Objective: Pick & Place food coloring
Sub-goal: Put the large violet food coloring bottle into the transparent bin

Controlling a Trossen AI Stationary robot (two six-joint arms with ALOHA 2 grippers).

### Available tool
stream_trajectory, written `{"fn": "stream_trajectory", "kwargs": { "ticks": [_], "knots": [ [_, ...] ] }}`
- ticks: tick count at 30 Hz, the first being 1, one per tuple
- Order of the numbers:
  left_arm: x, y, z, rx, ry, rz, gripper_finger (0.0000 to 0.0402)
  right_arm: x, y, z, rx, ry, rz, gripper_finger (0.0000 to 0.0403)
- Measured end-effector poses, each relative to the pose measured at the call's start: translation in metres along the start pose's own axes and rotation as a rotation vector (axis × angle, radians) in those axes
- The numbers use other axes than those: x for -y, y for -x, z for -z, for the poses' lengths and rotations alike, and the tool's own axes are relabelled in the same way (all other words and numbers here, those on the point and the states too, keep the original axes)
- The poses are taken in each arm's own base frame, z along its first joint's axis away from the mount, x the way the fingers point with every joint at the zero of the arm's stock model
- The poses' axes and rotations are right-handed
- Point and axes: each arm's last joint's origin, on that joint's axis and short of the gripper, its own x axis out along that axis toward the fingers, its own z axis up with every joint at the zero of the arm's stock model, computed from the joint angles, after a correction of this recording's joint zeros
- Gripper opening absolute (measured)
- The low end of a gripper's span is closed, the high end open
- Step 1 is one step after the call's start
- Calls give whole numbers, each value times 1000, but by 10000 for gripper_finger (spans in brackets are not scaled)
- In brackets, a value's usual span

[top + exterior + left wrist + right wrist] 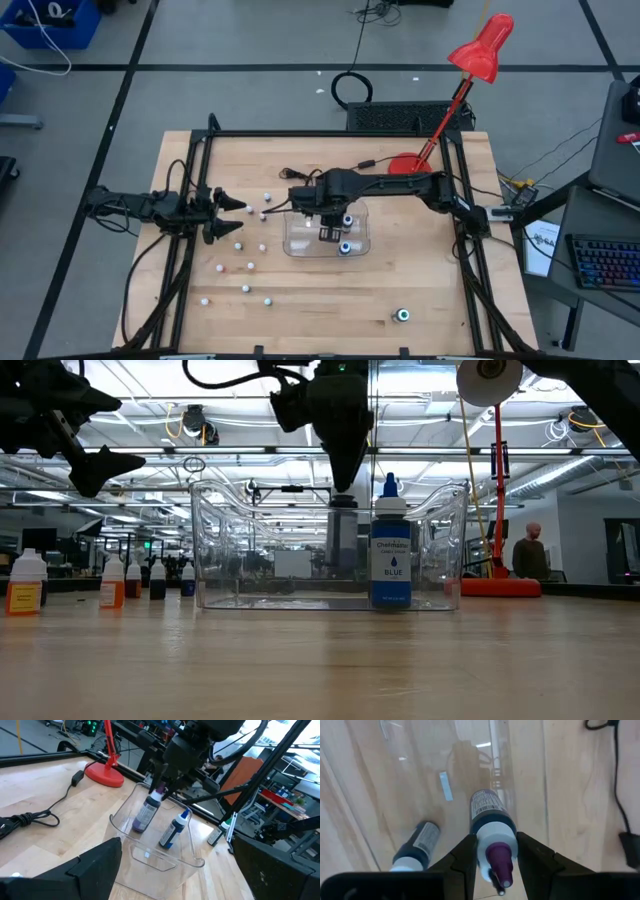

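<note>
The right pincer (492, 852) clamps a purple-tipped food coloring bottle (490, 827) inside the clear tub (300, 243), beside a blue bottle (391, 555). Overhead and in the low view, the other bottles (246, 267) show scattered on the table (420, 270), near the wide-open left pincer (238, 216).

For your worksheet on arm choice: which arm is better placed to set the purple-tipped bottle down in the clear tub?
Right. Its end effector already grips the purple-tipped bottle over the clear tub; the left end effector waits open beside it.
</note>
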Motion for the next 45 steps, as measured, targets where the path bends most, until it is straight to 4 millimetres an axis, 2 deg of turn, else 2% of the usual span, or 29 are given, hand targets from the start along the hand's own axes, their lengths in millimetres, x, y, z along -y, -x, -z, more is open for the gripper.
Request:
{"fn": "stream_trajectory", "kwargs": {
  "ticks": [24, 37, 45],
  "knots": [
    [0, 0, 0, -1, 0, 0, 379, -1, 0, 7, -66, -72, 9, 104],
    [0, 0, 0, 0, 0, 0, 379, -22, 2, 11, -90, -83, -89, 104],
    [0, 0, 0, -1, 0, 0, 379, -26, -21, 19, -187, -93, -61, 104]
  ]
}}
